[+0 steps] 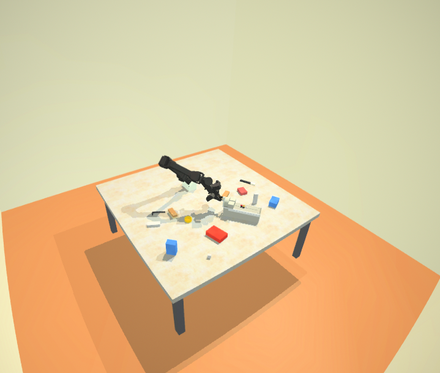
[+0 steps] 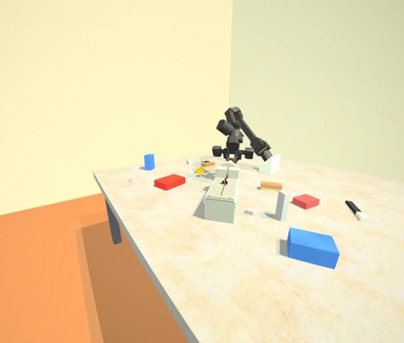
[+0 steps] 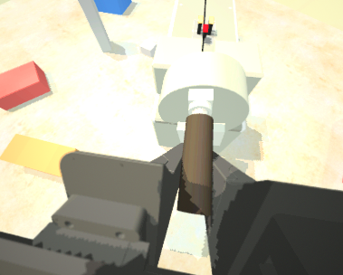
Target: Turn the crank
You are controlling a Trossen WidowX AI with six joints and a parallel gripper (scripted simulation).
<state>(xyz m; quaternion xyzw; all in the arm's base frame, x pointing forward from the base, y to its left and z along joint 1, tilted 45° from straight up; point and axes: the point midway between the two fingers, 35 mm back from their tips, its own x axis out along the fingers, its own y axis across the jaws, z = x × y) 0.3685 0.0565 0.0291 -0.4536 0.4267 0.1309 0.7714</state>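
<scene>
Wrist view: the end effector (image 1: 217,198) (image 2: 233,161) (image 3: 192,149) is nearly closed, clamped on the brown handle (image 3: 197,158) of the crank. Beyond it sit a pale round disc (image 3: 205,83) and the machine (image 1: 241,213) (image 2: 221,208) (image 3: 166,133), whose red pointer (image 1: 242,206) (image 2: 225,179) (image 3: 205,28) lies by the slot; whether it is level with the marks I cannot tell. No writing is readable. Top and exterior show a yellow piece (image 1: 188,219) (image 2: 200,171) on the bench (image 1: 139,180) (image 2: 361,280) (image 3: 101,99), outside the wrist view.

The black arm (image 1: 183,170) (image 2: 250,131) slants from upper left toward the frame's middle in the top view. Its jaws (image 1: 221,199) (image 2: 232,161) are closed on something.
</scene>
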